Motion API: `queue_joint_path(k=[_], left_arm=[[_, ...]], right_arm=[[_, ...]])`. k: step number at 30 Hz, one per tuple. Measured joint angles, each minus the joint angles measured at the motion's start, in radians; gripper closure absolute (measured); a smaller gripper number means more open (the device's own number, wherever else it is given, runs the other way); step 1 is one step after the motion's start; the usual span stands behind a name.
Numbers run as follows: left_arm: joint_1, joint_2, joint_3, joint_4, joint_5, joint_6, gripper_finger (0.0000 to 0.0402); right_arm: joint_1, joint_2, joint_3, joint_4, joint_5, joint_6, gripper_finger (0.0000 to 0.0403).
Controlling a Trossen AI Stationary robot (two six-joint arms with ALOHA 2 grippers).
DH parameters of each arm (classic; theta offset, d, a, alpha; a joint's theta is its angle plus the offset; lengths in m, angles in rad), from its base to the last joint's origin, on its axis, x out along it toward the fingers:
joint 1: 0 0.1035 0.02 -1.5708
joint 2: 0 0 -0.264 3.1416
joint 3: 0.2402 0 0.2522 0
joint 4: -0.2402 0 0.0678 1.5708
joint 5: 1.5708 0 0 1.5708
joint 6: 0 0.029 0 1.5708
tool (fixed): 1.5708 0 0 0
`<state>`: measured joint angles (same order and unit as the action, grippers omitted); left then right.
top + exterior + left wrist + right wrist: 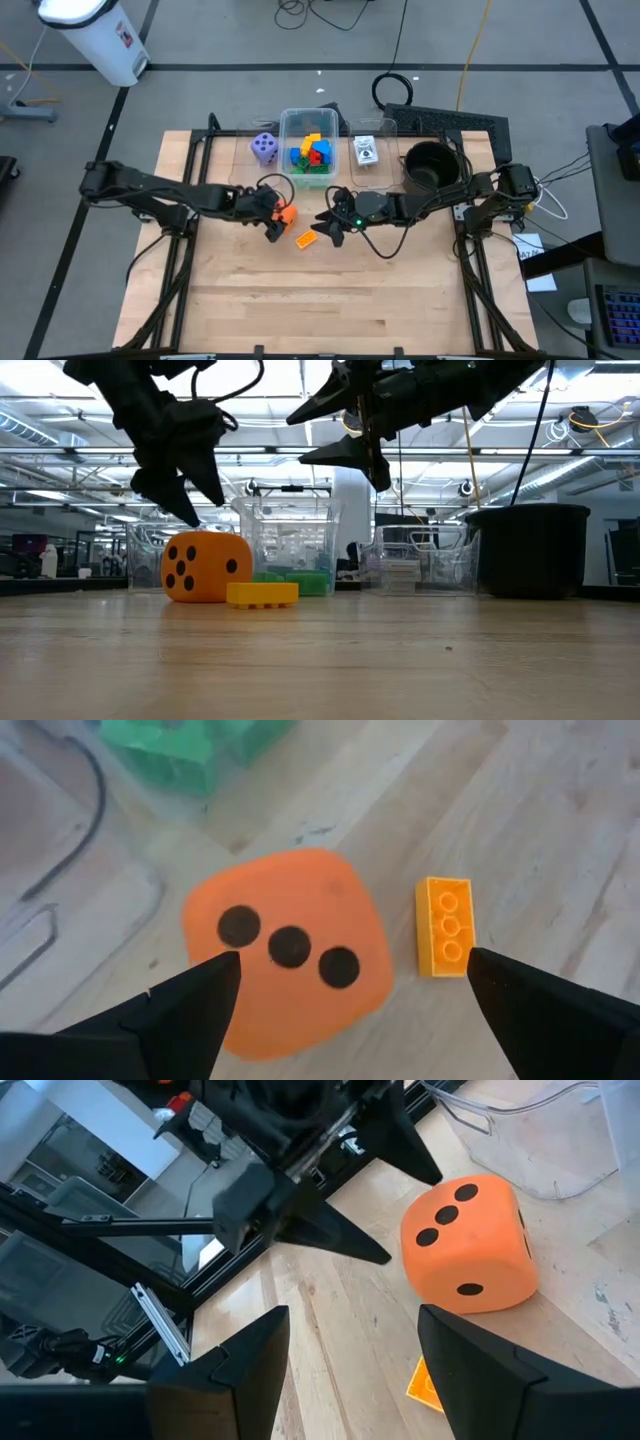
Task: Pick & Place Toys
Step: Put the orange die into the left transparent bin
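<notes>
An orange die with black dots [205, 565] rests on the table, with a small yellow-orange brick [262, 594] lying flat beside it. My left gripper [198, 500] is open just above the die; in the left wrist view its fingers [190, 1010] stand wide over the die [290, 950] and the brick [445, 925]. My right gripper [345, 435] is open and raised, to the right of the die and brick [306, 239]. A purple die [264, 148] sits at the far left. Several coloured blocks lie in a clear tub [310, 145].
A white printed card [367, 150] stands in a small clear container right of the tub. A black round pot [430, 165] stands at the far right, under my right arm. Bare wooden tabletop [330, 300] stretches toward the near edge.
</notes>
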<state>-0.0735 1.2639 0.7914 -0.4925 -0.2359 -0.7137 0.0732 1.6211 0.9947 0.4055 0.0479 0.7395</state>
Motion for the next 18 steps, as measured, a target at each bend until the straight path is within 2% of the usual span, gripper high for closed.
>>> queue_joint_path(k=[18], left_arm=[[0.000, 0.026, 0.000, 0.027, -0.009, -0.002, 0.0002]], right_arm=[[0.000, 0.000, 0.000, -0.006, 0.000, -0.003, 0.0188]])
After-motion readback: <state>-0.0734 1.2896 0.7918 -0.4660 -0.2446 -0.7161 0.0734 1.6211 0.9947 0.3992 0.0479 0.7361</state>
